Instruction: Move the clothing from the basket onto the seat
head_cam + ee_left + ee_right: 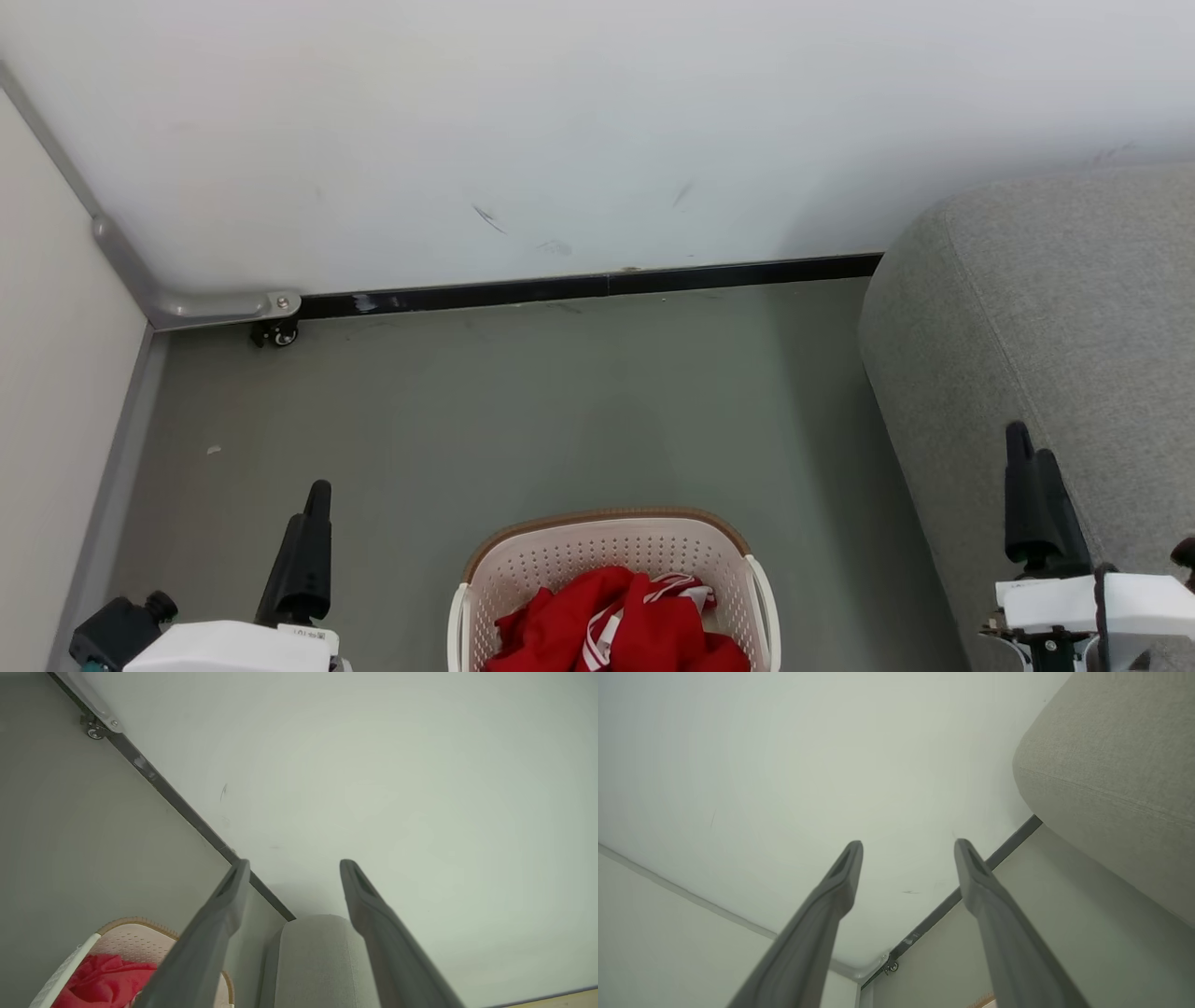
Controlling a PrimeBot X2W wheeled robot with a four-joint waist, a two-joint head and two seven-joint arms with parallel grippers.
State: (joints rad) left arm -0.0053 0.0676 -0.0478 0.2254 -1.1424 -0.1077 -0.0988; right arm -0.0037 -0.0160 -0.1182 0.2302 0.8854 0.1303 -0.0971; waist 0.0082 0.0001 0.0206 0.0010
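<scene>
All the clothing (621,625) in sight lies bunched in the basket (560,546) on the floor (560,401), near the seat (1027,308). It looks soft, light and floppy, so pinch a raised fold. The left end effector (294,868) and right end effector (908,847) are released, empty.

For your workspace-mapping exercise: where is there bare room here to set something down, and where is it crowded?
Free: the grey floor between the black skirting, the basket and the seat; also the seat's visible top. Crowded: the basket, heaped with red clothing.
</scene>
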